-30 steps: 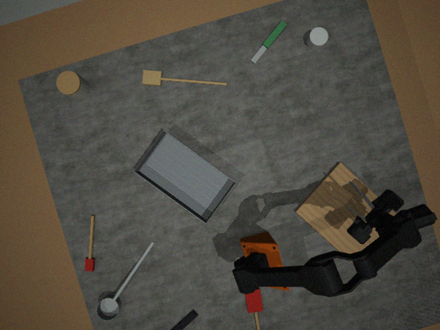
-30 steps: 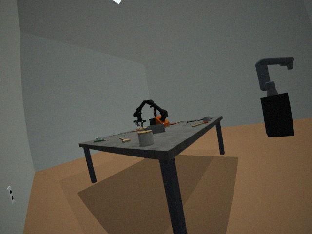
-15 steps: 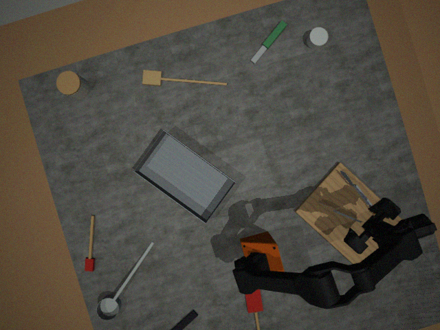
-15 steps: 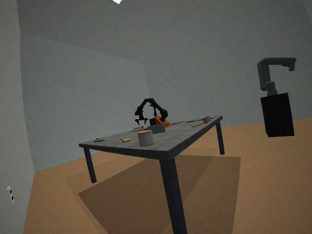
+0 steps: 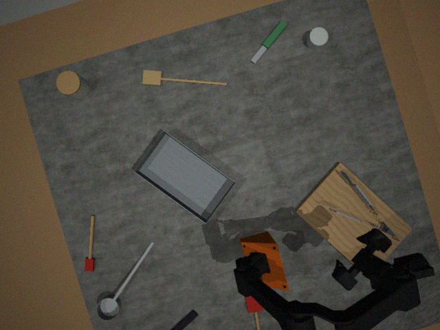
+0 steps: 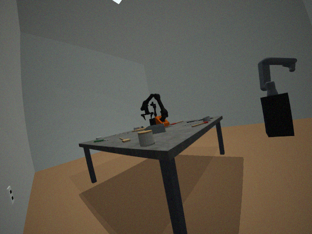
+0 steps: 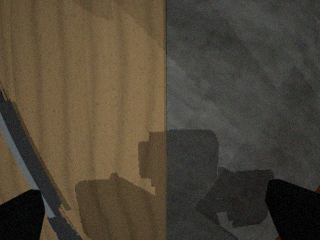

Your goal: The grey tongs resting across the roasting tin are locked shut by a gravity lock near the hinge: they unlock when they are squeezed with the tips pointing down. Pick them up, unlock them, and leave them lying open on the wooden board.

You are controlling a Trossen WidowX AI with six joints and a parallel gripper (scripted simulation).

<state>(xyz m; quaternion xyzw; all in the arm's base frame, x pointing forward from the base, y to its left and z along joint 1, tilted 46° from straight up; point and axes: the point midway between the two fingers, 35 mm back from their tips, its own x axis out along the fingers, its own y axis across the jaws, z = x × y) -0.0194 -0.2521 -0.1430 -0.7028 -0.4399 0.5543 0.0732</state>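
Seen from above, a wide lane crosses the surface (image 5: 284, 117) (image 6: 176, 137) (image 7: 240, 75) between the roasting tin (image 5: 170, 196) (image 6: 158, 128) and the wooden board (image 5: 321, 183) (image 6: 136, 130) (image 7: 115, 90) at right. The tin's raised walls block low sideways passage. At the near end of that lane stands the orange mount (image 5: 280, 273) (image 6: 161, 121). On the board, the spread tongs (image 5: 362, 196) (image 6: 139, 128) (image 7: 25, 155) leave a wedge-shaped gap between their arms. The open fingers (image 5: 377, 238) (image 6: 143, 116) have nothing between them; one overlaps the tongs in the wrist view, contact unclear. At far left, the upright canister (image 5: 68, 82) (image 6: 146, 138) is an obstacle.
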